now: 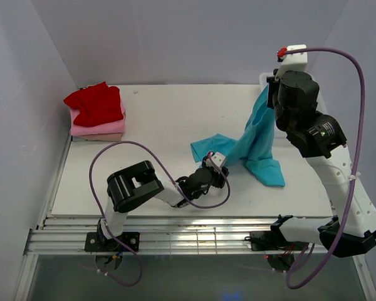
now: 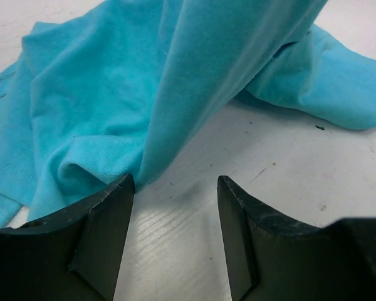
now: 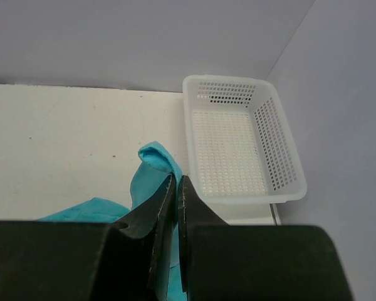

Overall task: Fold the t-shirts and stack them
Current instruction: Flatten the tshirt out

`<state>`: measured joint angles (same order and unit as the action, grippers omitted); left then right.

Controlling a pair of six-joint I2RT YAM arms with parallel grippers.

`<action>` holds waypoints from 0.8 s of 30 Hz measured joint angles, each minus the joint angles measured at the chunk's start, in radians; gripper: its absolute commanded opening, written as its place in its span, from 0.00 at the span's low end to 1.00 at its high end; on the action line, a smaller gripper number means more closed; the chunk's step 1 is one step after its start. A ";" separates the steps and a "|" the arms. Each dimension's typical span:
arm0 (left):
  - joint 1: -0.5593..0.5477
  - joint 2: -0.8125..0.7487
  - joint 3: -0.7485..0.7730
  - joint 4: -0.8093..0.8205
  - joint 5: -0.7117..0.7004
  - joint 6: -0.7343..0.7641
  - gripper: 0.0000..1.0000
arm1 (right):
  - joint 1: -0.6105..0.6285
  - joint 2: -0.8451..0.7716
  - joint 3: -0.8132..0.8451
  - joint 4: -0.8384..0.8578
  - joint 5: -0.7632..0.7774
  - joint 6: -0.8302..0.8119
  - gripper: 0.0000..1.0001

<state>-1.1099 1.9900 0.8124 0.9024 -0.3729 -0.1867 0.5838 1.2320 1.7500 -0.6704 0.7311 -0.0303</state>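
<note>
One-armed lift: pinches the teal t-shirt [image 1: 258, 139] tight in the closed right gripper [image 3: 176, 182] up high for a drape down to the table [image 1: 156, 119] mid-right, poises the left gripper [image 2: 175, 183] parted, empty, just beside the trailing cloth, probably to grab it.

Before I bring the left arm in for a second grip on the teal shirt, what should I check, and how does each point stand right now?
1. Right gripper shut on the teal t-shirt, holding it up off the table: ok.
2. Left gripper open, nothing between its jaws: ok.
3. Cloth to grab in front of the left gripper: ok, a fold lies just ahead of its tips.
4. Shirt spread flat for folding: not ok, it hangs draped, with its lower part bunched on the table.
5. Which part of the shirt the right gripper pinches: cannot tell.
6. Red shirt topping the far-left pile, apart from both arms: ok.
</note>
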 measured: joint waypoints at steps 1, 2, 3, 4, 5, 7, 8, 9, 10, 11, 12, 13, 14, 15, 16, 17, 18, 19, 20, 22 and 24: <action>-0.006 0.000 0.000 0.003 0.000 -0.006 0.66 | 0.000 0.000 0.000 0.000 0.000 0.000 0.08; -0.013 0.000 0.000 0.005 -0.002 -0.010 0.66 | 0.000 0.000 -0.002 0.000 0.000 0.000 0.08; -0.023 0.000 0.000 0.010 -0.008 -0.015 0.66 | 0.000 0.000 -0.005 0.002 0.000 0.000 0.08; -0.034 0.000 0.000 0.014 -0.013 -0.019 0.67 | 0.000 0.000 -0.008 0.004 0.000 0.000 0.08; -0.046 0.000 0.002 0.018 -0.019 -0.022 0.67 | 0.000 0.000 -0.013 0.008 -0.001 0.000 0.08; -0.063 0.008 0.015 0.019 -0.035 -0.029 0.67 | 0.000 0.000 -0.019 0.010 -0.001 0.000 0.08; -0.071 0.017 0.028 0.022 -0.040 -0.032 0.67 | 0.000 0.000 -0.024 0.011 0.000 0.000 0.08; -0.074 0.028 0.041 0.023 -0.044 -0.036 0.68 | 0.000 -0.001 -0.027 0.013 0.000 0.000 0.08; -0.075 0.041 0.057 0.026 -0.051 -0.039 0.69 | 0.000 -0.001 -0.031 0.014 0.000 0.000 0.08; -0.075 0.056 0.074 0.026 -0.060 -0.042 0.69 | 0.000 -0.001 -0.032 0.014 0.000 0.000 0.08; -0.075 0.071 0.090 0.025 -0.072 -0.044 0.70 | 0.000 -0.001 -0.034 0.014 0.002 0.000 0.08; -0.075 0.086 0.108 0.025 -0.086 -0.045 0.71 | 0.000 -0.001 -0.034 0.014 0.003 -0.001 0.08; -0.075 0.103 0.129 0.025 -0.105 -0.045 0.71 | 0.000 -0.002 -0.035 0.015 0.002 -0.002 0.08; -0.075 0.121 0.148 0.025 -0.124 -0.042 0.71 | 0.000 -0.004 -0.038 0.016 0.002 -0.003 0.08; -0.075 0.136 0.165 0.023 -0.146 -0.037 0.72 | 0.000 -0.007 -0.041 0.015 0.002 -0.003 0.08; -0.074 0.151 0.181 0.021 -0.172 -0.029 0.72 | 0.000 -0.011 -0.044 0.016 0.002 -0.003 0.08; -0.074 0.165 0.198 0.019 -0.202 -0.018 0.72 | 0.000 -0.013 -0.046 0.015 0.002 -0.003 0.08; -0.073 0.179 0.215 0.018 -0.233 -0.003 0.73 | 0.000 -0.016 -0.047 0.015 0.002 -0.003 0.08; -0.071 0.193 0.232 0.018 -0.261 0.011 0.73 | 0.000 -0.019 -0.047 0.015 0.002 -0.003 0.08; -0.066 0.212 0.253 0.018 -0.316 0.034 0.73 | 0.000 -0.027 -0.048 0.016 0.002 -0.003 0.08; -0.058 0.214 0.254 0.016 -0.362 0.048 0.73 | 0.000 -0.040 -0.060 0.018 0.002 -0.003 0.08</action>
<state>-1.1675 2.2040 1.0668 0.9188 -0.7349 -0.1390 0.5838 1.1919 1.6901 -0.6525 0.7334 -0.0334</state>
